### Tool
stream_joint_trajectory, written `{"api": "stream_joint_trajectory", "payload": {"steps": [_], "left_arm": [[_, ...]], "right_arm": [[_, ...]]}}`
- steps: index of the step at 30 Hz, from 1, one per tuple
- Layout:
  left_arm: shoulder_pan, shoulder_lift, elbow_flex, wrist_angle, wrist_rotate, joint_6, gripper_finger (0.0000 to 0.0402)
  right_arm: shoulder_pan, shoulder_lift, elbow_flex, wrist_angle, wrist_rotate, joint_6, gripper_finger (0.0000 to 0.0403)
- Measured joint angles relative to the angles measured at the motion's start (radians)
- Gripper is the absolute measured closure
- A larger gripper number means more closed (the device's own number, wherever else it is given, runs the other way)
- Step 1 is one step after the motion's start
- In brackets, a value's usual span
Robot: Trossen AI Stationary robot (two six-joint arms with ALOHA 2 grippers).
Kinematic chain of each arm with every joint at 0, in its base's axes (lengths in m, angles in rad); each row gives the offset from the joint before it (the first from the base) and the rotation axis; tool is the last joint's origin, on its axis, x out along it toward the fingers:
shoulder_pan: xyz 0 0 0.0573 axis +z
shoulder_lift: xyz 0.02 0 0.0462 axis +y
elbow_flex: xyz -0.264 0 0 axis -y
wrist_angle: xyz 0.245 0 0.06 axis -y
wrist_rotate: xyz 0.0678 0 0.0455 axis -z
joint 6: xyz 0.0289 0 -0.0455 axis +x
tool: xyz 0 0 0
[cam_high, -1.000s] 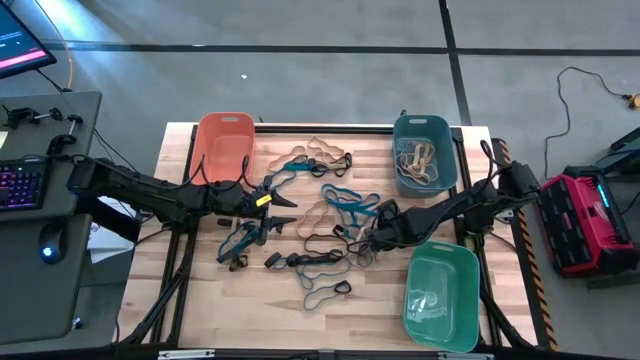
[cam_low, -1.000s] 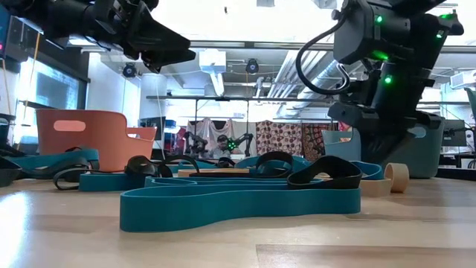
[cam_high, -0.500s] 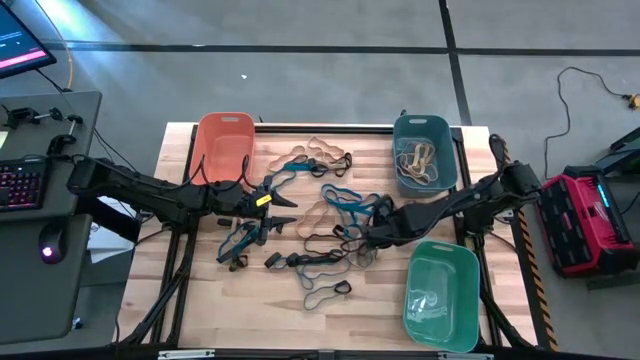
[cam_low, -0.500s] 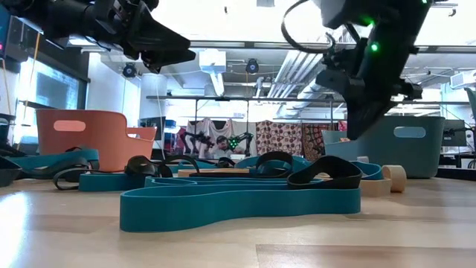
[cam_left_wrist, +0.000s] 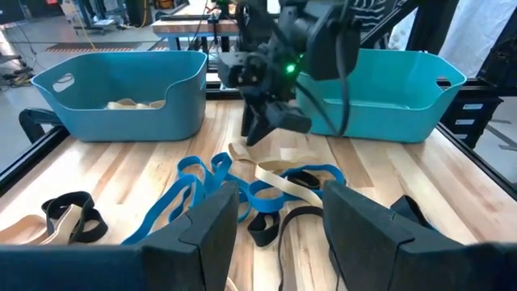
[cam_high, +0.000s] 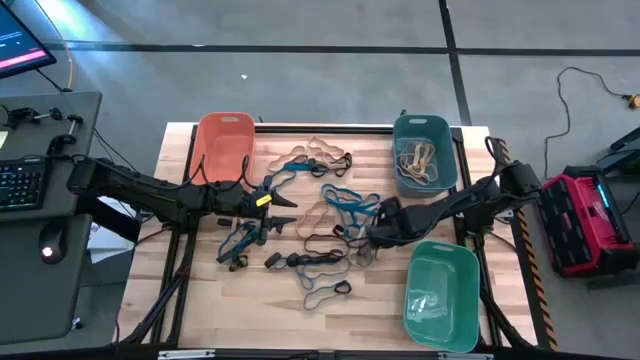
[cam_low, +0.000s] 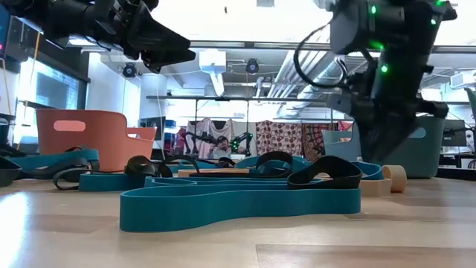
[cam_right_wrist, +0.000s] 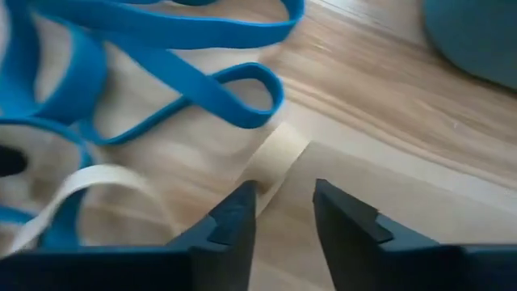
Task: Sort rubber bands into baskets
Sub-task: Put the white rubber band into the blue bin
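The right claw (cam_right_wrist: 283,212), fingers parted, hovers over a tan band (cam_right_wrist: 271,162) beside blue bands (cam_right_wrist: 161,73) on the bench (cam_high: 200,300). The left claw (cam_left_wrist: 279,214) hangs open over the pile.

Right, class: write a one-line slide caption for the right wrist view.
Right gripper, fingers parted, poised over a tan rubber band lying beside blue rubber bands on the wooden table.

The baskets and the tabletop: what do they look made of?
The baskets, orange, dark teal and green, look like moulded matte plastic: rounded corners, uniform colour, cut-out handles. The tabletop looks like pale wood: jointed planks with visible grain.
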Motion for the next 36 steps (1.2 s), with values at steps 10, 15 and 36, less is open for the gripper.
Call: {"api": "stream_joint_trajectory", "payload": {"steps": [10,15,36], "left_arm": [[0.0,0.0,0.0,0.0,0.0,-0.001,0.0227],[0.0,0.0,0.0,0.0,0.0,0.007,0.0227],[0.0,0.0,0.0,0.0,-0.006,-0.014,0.0227]], "right_arm": [[-0.024,0.0,-0.093,0.226,0.067,-0.071,0.0254],[-0.03,0.0,-0.12,0.305,0.067,-0.139,0.028],[0.006,-0.116,-0.11,0.34,0.198,-0.27,0.0402]]}}
